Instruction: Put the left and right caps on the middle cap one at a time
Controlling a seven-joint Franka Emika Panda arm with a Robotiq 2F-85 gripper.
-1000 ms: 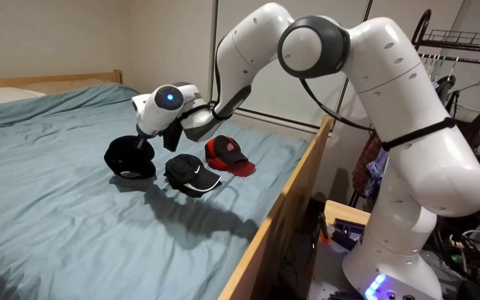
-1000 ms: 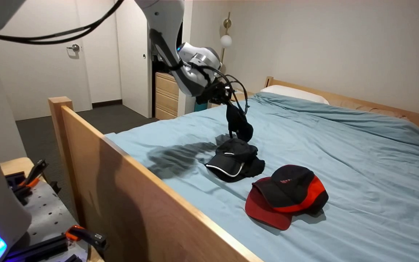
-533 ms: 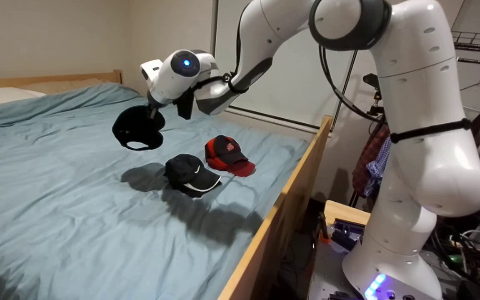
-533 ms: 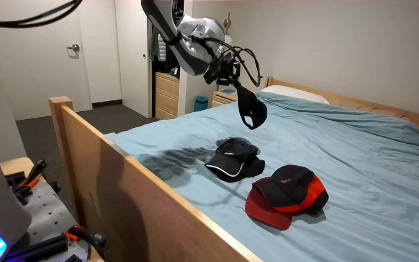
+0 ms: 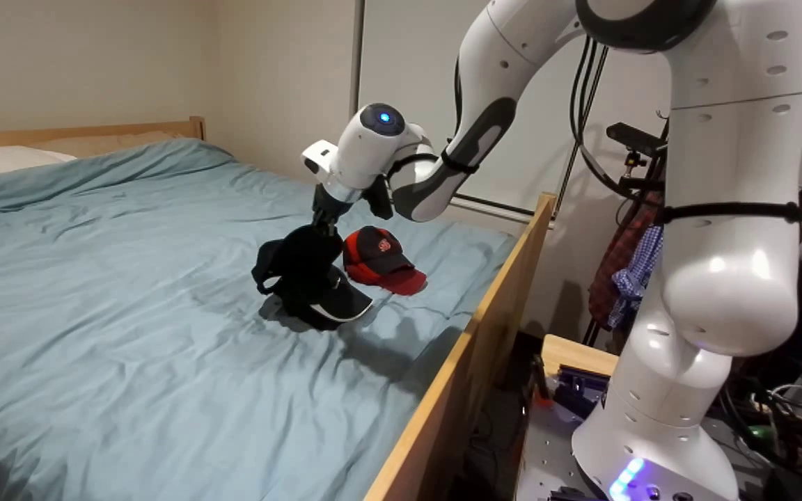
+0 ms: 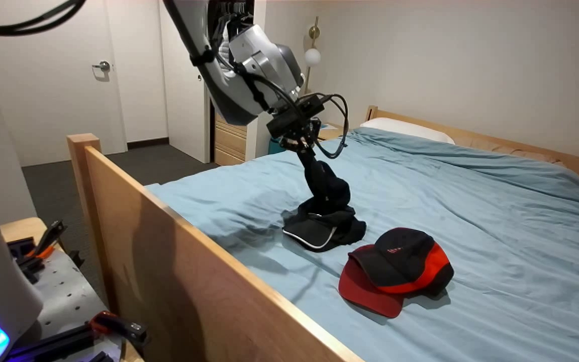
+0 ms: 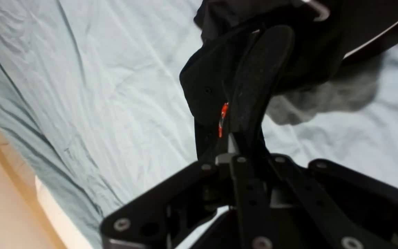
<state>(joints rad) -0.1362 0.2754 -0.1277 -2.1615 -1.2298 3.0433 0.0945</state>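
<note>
The end effector (image 5: 325,225) clamps the black cap (image 5: 305,257) by its edge, I'd guess for settling onto the white-trimmed cap (image 5: 340,300); the red cap (image 5: 381,259) waits right.

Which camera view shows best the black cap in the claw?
The wrist view: the held cap appears close up, with its orange-red mark. Both exterior views show it smaller, a dark shape overlapping the white-edged cap.
</note>
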